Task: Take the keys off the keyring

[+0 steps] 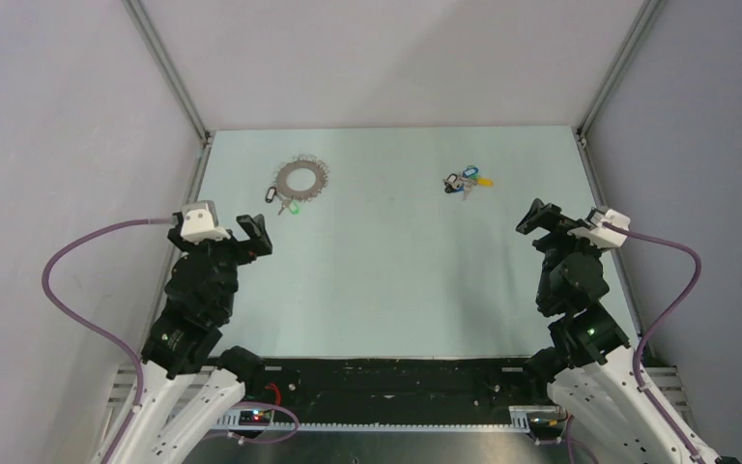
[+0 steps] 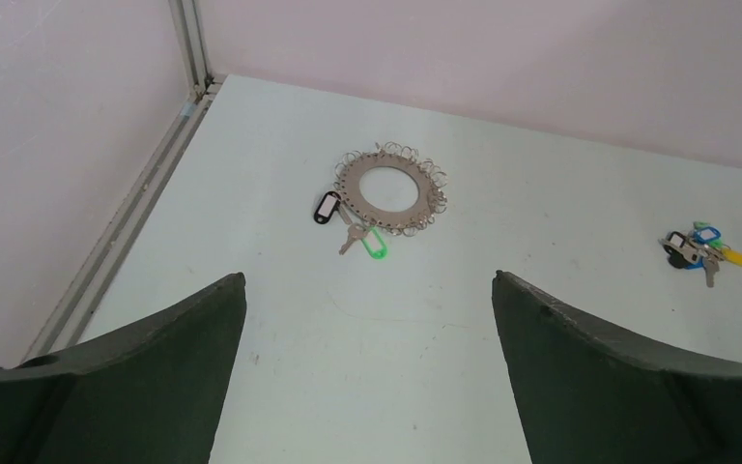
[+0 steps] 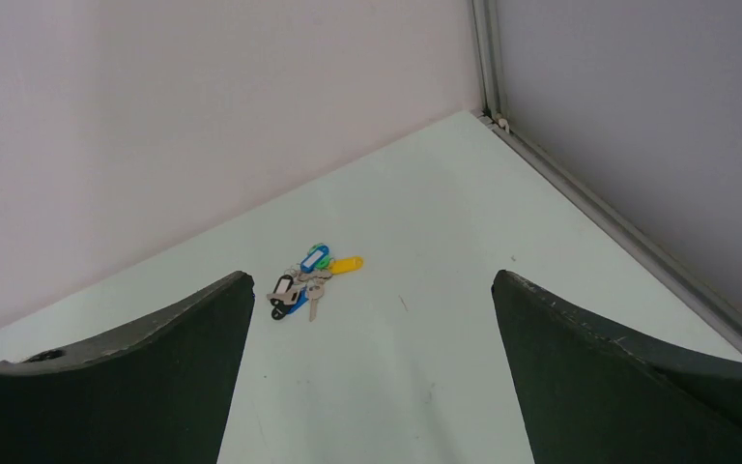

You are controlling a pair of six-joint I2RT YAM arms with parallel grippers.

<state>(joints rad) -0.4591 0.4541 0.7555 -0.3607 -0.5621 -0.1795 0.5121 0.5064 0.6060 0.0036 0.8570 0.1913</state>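
Left gripper (image 2: 368, 277) and right gripper (image 3: 372, 275) both released, holding nothing. Keyring (image 2: 391, 220) lies flat on the far-left table (image 2: 485, 332), keys (image 2: 374, 244) hooked on its near rim, well ahead of my left gripper. Risks I expect: the flat ring skids when pinched, or I send the right arm to the blue-yellow bunch (image 3: 309, 280) by mistake.

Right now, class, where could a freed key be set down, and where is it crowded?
Bare: between the keyring and the blue-and-yellow key bunch, and the middle between the left end effector and right end effector. Crowded: the keyring's near-left rim, where the keys lie.
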